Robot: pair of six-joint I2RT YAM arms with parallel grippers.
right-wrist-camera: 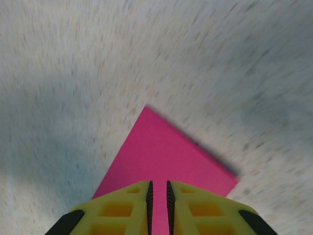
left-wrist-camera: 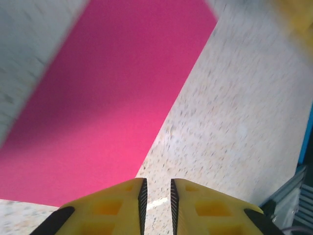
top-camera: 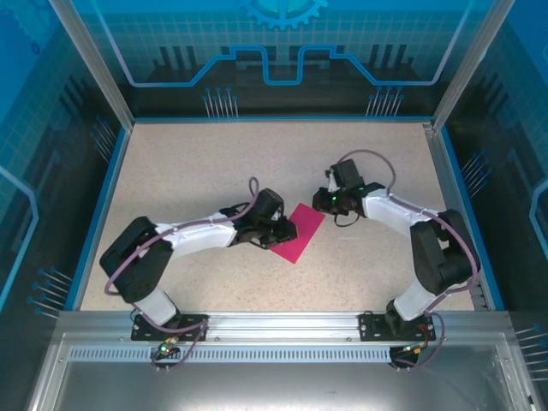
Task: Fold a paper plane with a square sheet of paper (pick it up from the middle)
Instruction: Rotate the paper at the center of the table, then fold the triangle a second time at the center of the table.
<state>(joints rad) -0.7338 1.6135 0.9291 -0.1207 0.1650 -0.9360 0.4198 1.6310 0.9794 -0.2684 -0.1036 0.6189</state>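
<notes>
I see the thin magenta-pink sheet of paper (top-camera: pixel 300 235) lying flat on the speckled beige table (top-camera: pixel 188 171), between the arms. The left jaws and right jaws are barely parted, holding nothing.

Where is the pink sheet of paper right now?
Top view: the pink sheet lies flat near the middle of the table, between the left pincer at its left edge and the right pincer over its far right corner.
</notes>
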